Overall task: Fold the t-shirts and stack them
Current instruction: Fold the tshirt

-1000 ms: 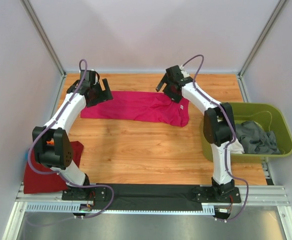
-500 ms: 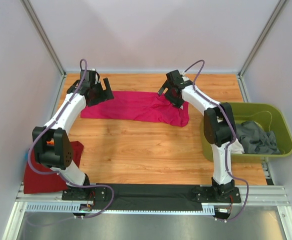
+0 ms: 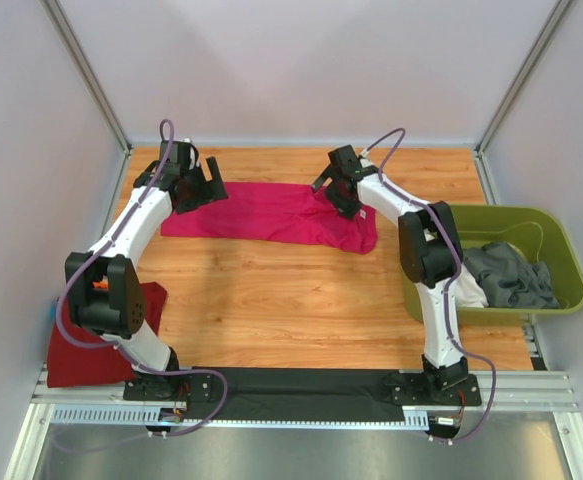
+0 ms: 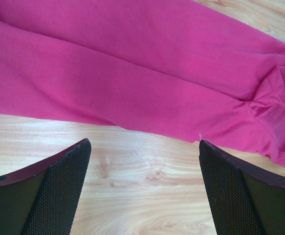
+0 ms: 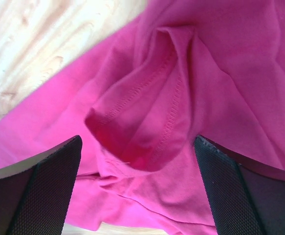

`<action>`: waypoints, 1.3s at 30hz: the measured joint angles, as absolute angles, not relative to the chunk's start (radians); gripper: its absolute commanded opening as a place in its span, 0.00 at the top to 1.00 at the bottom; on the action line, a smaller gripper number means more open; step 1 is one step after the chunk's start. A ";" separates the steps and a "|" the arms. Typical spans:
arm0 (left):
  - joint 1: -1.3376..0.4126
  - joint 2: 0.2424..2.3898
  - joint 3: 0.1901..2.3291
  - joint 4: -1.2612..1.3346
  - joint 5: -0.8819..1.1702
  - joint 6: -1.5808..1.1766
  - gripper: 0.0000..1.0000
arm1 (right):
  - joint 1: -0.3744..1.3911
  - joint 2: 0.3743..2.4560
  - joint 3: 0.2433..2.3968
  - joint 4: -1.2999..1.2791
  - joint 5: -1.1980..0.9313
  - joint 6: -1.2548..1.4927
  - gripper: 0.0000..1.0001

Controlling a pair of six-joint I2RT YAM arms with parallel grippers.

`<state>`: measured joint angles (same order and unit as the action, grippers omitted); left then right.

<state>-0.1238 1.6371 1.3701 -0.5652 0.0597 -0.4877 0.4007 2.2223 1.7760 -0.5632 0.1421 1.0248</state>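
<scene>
Left wrist view: the left gripper [image 4: 143, 143] has its two black, mesh-padded fingers [image 4: 59, 191] spread wide at the bottom of the frame. They hold nothing, and bare light-brown wooden tabletop [image 4: 147, 196] shows between them. Just above the fingertips, filling the upper half of the frame, lies a bright magenta-pink cloth t-shirt [image 4: 132, 73], laid out as a long band with bunched fabric at the right edge. Right wrist view: the right gripper [image 5: 138, 138] also stands wide open and empty, its fingers in the lower left and lower right corners. Between them is a puckered, hemmed sleeve opening of the same pink shirt, and a patch of wood shows in the upper left corner. Top external view: the pink shirt lies as a long horizontal band across the upper middle of the table, with the left gripper at its left end and the right gripper over its right end. A darker red cloth t-shirt [image 3: 71, 360] lies at the lower left of the frame, partly hidden by the left arm. At the right, an olive-green plastic bin [image 3: 561, 260] holds crumpled grey cloth [image 3: 511, 275] and a bit of white cloth [image 3: 468, 290], partly hidden by the right arm.
</scene>
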 measured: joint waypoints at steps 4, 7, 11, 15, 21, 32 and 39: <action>-0.124 1.641 1.370 -0.566 0.063 -0.488 0.03 | 0.400 2.244 1.825 -0.549 0.141 1.029 0.03; -0.124 1.643 1.370 -0.566 0.064 -0.488 0.03 | 0.401 2.268 1.872 -0.527 0.137 1.029 0.04; -0.124 1.651 1.370 -0.565 0.066 -0.488 0.03 | 0.401 2.307 1.934 -0.510 0.129 1.032 0.04; -0.123 1.672 1.374 -0.566 0.071 -0.487 0.03 | 0.401 2.376 2.019 -0.500 0.120 1.032 0.04; -0.123 1.692 1.383 -0.564 0.086 -0.464 0.03 | 0.399 2.472 2.156 -0.464 0.109 1.022 0.03; -0.067 1.853 1.565 -0.566 0.119 -0.422 0.03 | 0.407 2.301 2.079 -0.496 0.109 0.865 0.02; -0.037 1.990 1.674 -0.609 0.125 -0.412 0.04 | 0.439 2.080 1.845 -0.564 0.182 0.875 0.00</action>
